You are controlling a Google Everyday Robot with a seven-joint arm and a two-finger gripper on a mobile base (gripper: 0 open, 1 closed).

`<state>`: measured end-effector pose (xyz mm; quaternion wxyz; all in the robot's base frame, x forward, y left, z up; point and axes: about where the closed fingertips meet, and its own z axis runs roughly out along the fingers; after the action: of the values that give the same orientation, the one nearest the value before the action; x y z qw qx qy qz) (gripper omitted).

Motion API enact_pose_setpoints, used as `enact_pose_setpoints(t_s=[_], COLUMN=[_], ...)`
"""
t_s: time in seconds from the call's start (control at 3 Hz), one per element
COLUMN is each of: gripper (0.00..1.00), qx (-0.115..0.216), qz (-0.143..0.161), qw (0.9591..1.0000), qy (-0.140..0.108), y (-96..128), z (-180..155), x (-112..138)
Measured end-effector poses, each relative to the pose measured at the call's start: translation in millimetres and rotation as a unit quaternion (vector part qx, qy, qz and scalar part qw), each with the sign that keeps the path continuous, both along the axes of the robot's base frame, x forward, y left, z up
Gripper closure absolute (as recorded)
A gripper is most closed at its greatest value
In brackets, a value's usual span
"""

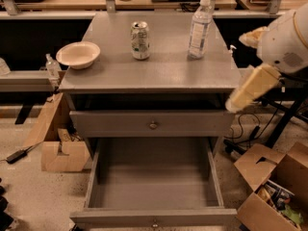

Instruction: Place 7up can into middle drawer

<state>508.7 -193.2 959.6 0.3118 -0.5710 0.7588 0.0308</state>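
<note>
7up can [140, 41] has not yet been picked up, so nearly all of the task is left. Nearest the camera, the middle drawer [154, 191] is pulled fully out, its plain grey inside bare, so the opening step looks done. Just above it, the upper drawer front [115, 124] is closed. At the right, the end effector [240, 95] hangs beside the bench [154, 76] at its right front corner, level with the top edge and well apart from the can; it is wide open and carries nothing. Farther back on the bench top, the can stands upright near the middle, a bowl [78, 55] to its left and a water bottle [199, 29] to its right. What remains, as I judge it, is reaching, grasping, lowering and letting go.
</note>
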Motion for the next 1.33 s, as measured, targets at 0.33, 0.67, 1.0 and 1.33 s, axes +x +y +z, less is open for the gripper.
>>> enact_pose_setpoints(t_s=[0.33, 0.67, 1.0, 1.33], gripper=[0.0, 0.0, 0.0, 0.0], qx=[0.102, 0.197, 0.283, 0.304], qz=[-0.007, -0.023, -0.046, -0.056], qw=[0.993, 0.9745, 0.9463, 0.9356], qy=[-0.059, -0.105, -0.149, -0.171], y=[23, 40, 49, 54], z=[10, 16, 20, 31], x=[55, 96, 121, 130])
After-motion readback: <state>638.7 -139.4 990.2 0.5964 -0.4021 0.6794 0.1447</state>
